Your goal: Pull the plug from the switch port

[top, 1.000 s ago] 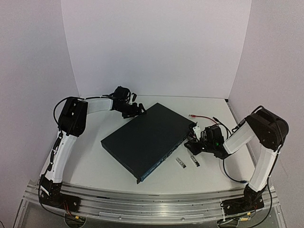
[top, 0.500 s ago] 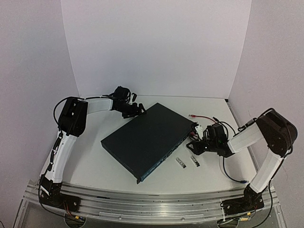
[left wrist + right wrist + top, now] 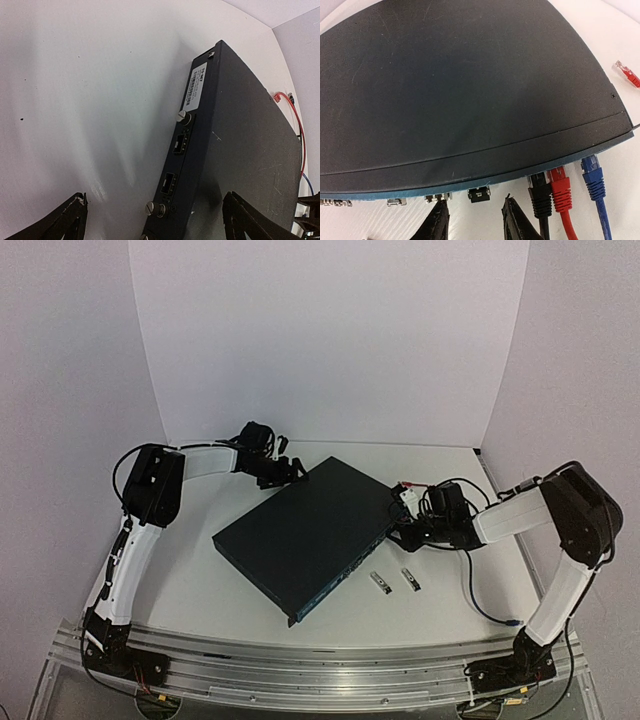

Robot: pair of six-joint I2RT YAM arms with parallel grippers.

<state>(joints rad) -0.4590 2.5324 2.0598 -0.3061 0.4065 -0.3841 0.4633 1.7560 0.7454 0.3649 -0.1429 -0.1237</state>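
Approach step: our right gripper [image 3: 475, 206], jaws parted and empty, faces the flat dark blue-black metal switch [image 3: 470, 85]; black plastic plug [image 3: 538, 194] seated just right of its fingertips, so we'd shift right, then pinch

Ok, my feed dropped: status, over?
Left gripper open beside switch. Right gripper open, empty, at ports. Black plug, red plug, blue plug seated. Nothing blocking.
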